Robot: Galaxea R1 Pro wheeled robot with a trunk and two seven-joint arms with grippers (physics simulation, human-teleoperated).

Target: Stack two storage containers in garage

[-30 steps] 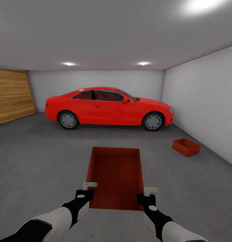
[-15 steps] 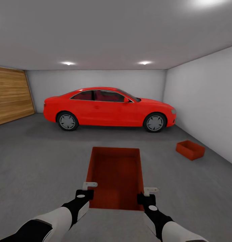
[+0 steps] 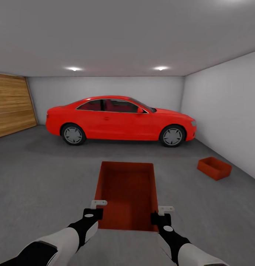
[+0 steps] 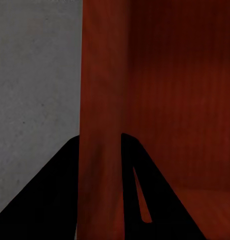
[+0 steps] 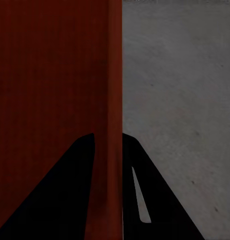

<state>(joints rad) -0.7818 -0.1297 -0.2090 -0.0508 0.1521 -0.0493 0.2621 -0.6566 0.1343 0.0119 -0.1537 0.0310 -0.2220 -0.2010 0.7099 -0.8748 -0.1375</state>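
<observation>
While we face into the garage, both arms carry one container [image 3: 128, 195] out in front, above the floor [image 3: 42, 177]. Our left gripper [image 3: 99, 204] has its jaws clamped on the container's left wall [image 4: 100, 125], one finger [image 4: 50, 195] outside and one inside. Our right gripper [image 3: 165, 209] has its jaws clamped on the right wall [image 5: 111, 100] in the same manner. A second container [image 3: 214, 168] rests on the floor near the right-hand wall [image 3: 231, 111], well apart from the first. A red car [image 3: 120, 120] stands side-on ahead, with a wood-plank door [image 3: 10, 109] at left.
</observation>
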